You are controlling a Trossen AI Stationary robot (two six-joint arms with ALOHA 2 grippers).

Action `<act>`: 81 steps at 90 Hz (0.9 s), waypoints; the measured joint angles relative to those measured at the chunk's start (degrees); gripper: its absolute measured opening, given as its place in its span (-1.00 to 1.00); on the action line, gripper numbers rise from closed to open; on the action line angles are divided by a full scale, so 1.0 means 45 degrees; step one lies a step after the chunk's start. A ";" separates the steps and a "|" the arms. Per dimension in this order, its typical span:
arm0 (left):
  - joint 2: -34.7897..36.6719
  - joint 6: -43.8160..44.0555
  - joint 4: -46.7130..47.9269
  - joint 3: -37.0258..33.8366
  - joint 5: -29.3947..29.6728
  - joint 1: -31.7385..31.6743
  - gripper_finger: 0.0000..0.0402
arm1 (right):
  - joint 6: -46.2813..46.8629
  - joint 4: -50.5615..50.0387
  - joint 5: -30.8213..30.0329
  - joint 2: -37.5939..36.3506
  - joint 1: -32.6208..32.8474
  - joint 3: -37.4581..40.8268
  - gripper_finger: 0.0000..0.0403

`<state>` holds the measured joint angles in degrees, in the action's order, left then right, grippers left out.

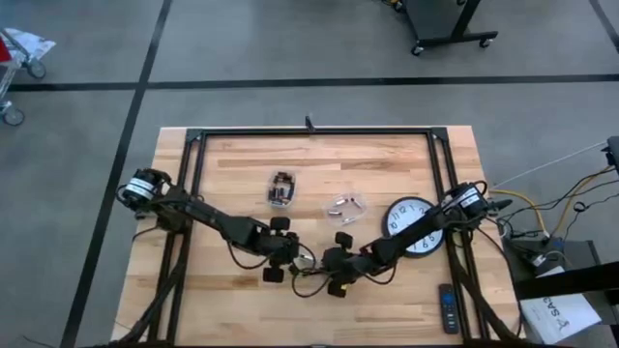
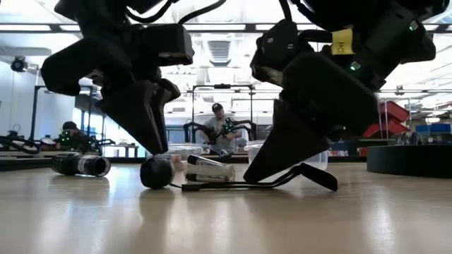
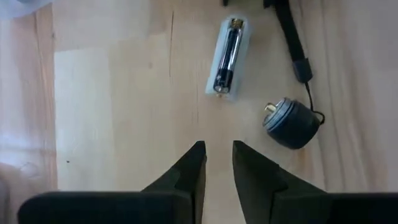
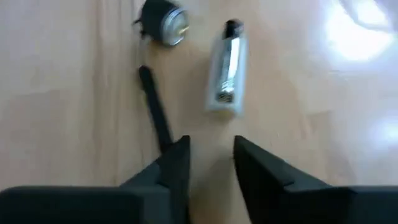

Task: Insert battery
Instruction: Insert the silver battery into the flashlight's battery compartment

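Left wrist view: battery holder [image 3: 227, 58] on table, cap [image 3: 290, 122] beside it. Left gripper [image 3: 217, 163] empty, fingers slightly apart; right gripper [image 4: 210, 158] likewise. Step: approach. Next: align and grasp holder.

Pale wooden butcher-block table [image 1: 232, 174] w/ light plank stripes, black metal frame round its edges. Clear plastic battery holder [image 3: 227, 57] w/ black-and-brass core; dark grey round cap [image 3: 290, 122] w/ black strap beside it. White-faced round clock w/ black rim [image 1: 410, 224] nr right edge. Black remote [image 1: 447, 307] at front right corner. Both grippers black
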<state>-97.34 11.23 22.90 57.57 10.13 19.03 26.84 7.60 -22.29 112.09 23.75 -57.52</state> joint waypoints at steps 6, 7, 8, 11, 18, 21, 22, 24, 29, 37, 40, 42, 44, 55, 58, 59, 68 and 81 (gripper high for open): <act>0.0000 0.0057 -0.0075 -0.0071 0.0000 0.0000 -0.71 | 0.0042 0.0174 -0.0081 0.0058 -0.0010 0.0000 -0.22; 0.0000 0.0060 -0.0084 -0.0077 0.0000 0.0000 -0.71 | 0.0048 0.0193 -0.0090 0.0068 -0.0013 0.0000 -0.20; 0.0000 0.0063 -0.0091 -0.0081 0.0000 0.0000 -0.71 | 0.0058 0.0205 -0.0105 0.0079 -0.0013 0.0000 -0.18; 0.0000 0.0086 -0.0099 -0.0090 0.0000 0.0000 -0.71 | 0.0119 0.0218 -0.0203 0.0126 -0.0010 0.0005 -0.14; 0.0000 0.0096 -0.0128 -0.0090 0.0000 0.0000 -0.71 | 0.0153 0.0652 -0.0290 0.0360 -0.0024 0.0005 -0.08; 0.0000 0.0096 -0.0141 -0.0090 0.0000 0.0000 -0.71 | 0.0146 0.0762 -0.0330 0.0447 -0.0024 0.0005 -0.07; 0.0000 0.0096 -0.0138 -0.0090 0.0000 0.0000 -0.71 | 0.0149 0.0823 -0.0338 0.0479 -0.0024 0.0005 -0.06; 0.0000 0.0096 -0.0133 -0.0090 0.0000 0.0000 -0.71 | 0.0155 0.1003 -0.0332 0.0540 -0.0024 0.0005 -0.06; -0.0002 0.0096 -0.0159 -0.0090 0.0000 0.0000 -0.71 | 0.0144 0.1466 -0.0391 0.0733 -0.0024 -0.0005 -0.05; -0.0005 0.0096 -0.0207 -0.0090 0.0000 0.0000 -0.71 | 0.0139 0.1840 -0.0555 0.0928 -0.0024 -0.0005 -0.06; -0.0003 0.0096 -0.0213 -0.0090 -0.0001 0.0000 -0.71 | 0.0136 0.1870 -0.0668 0.0947 -0.0019 -0.0005 -0.07; -0.0005 0.0101 -0.0217 -0.0090 -0.0005 0.0000 -0.71 | 0.0139 0.1856 -0.0716 0.0947 -0.0019 -0.0005 -0.08; -0.0005 0.0097 -0.0227 -0.0090 -0.0005 0.0000 -0.71 | 0.0139 0.1850 -0.0730 0.0947 -0.0024 -0.0005 -0.09; -0.0005 0.0096 -0.0346 -0.0090 -0.0005 0.0000 -0.71 | 0.0029 0.1854 -0.0835 0.0952 -0.0062 -0.0005 -0.16; -0.0005 0.0096 -0.0403 -0.0090 -0.0005 0.0000 -0.71 | 0.0024 0.1861 -0.0873 0.0955 -0.0072 -0.0005 -0.18; -0.0005 0.0096 -0.0430 -0.0090 -0.0005 0.0000 -0.71 | 0.0022 0.1865 -0.0887 0.0957 -0.0078 -0.0005 -0.19; -0.0005 0.0086 -0.0661 -0.0091 -0.0015 0.0000 -0.71 | -0.0108 0.1878 -0.0969 0.0967 -0.0106 -0.0005 -0.26; -0.0005 0.0213 -0.0709 -0.0127 -0.0019 0.0000 -0.71 | -0.0321 0.2097 -0.1041 0.0991 -0.0173 -0.0001 -0.34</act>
<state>-97.36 12.19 19.71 57.00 10.04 19.03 25.39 17.03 -26.98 116.55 22.97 -57.52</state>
